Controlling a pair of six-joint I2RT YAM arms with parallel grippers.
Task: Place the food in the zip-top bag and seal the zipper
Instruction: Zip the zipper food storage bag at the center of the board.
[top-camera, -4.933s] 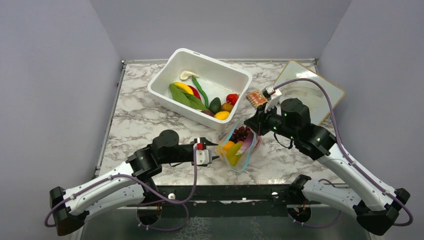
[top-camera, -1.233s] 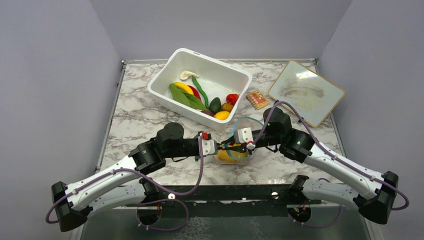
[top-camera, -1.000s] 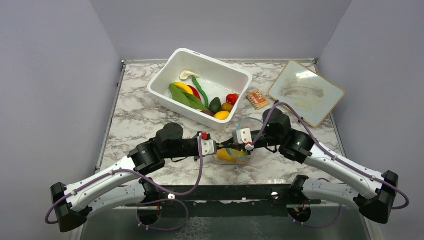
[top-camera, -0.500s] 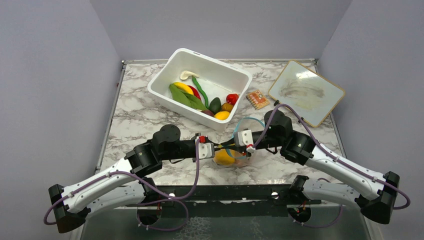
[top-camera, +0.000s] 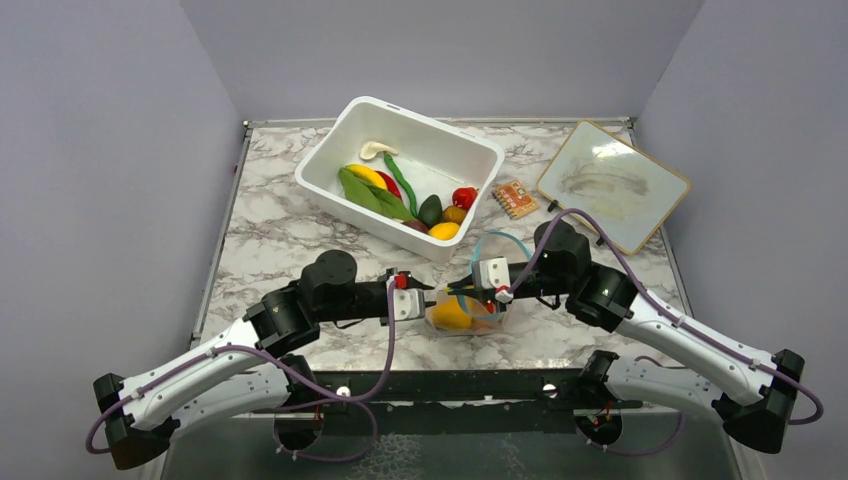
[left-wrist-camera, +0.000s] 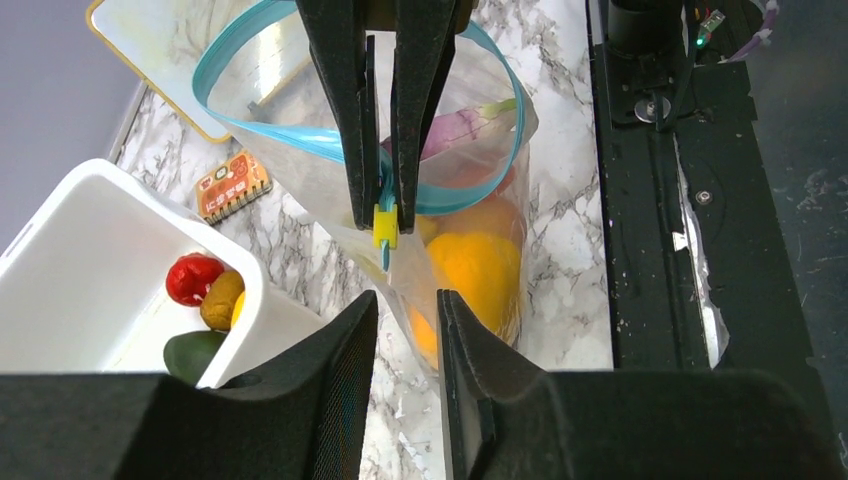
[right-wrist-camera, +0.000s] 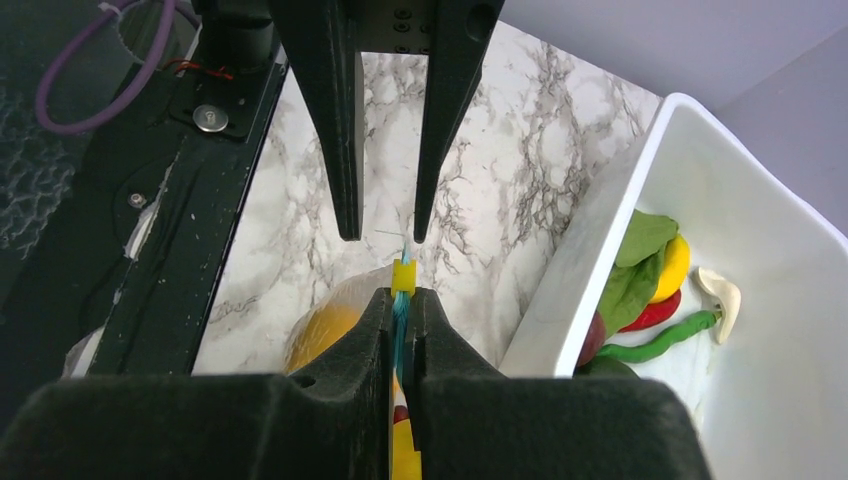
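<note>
The clear zip-top bag (top-camera: 468, 312) stands on the table between my two grippers, its mouth open in a loop. It holds food: an orange pepper (left-wrist-camera: 475, 275) and a purple-white piece (left-wrist-camera: 455, 125). My right gripper (right-wrist-camera: 401, 295) is shut on the light blue zipper (left-wrist-camera: 300, 140) at the bag's near corner, just behind the yellow slider (right-wrist-camera: 402, 277). My left gripper (left-wrist-camera: 408, 300) is open, its tips just short of that corner, facing the right gripper (left-wrist-camera: 383, 222). More food lies in the white tub (top-camera: 340, 150).
The tub stands at the back centre, close behind the bag. An orange patterned packet (top-camera: 515, 197) lies right of it. A wood-framed board (top-camera: 612, 185) lies at the back right. The table's black front rail (top-camera: 450, 380) runs just below the bag.
My right gripper came across from near the packet, then shut on the zipper corner. In the last second my left gripper let go of the bag and drew back a little to the left.
</note>
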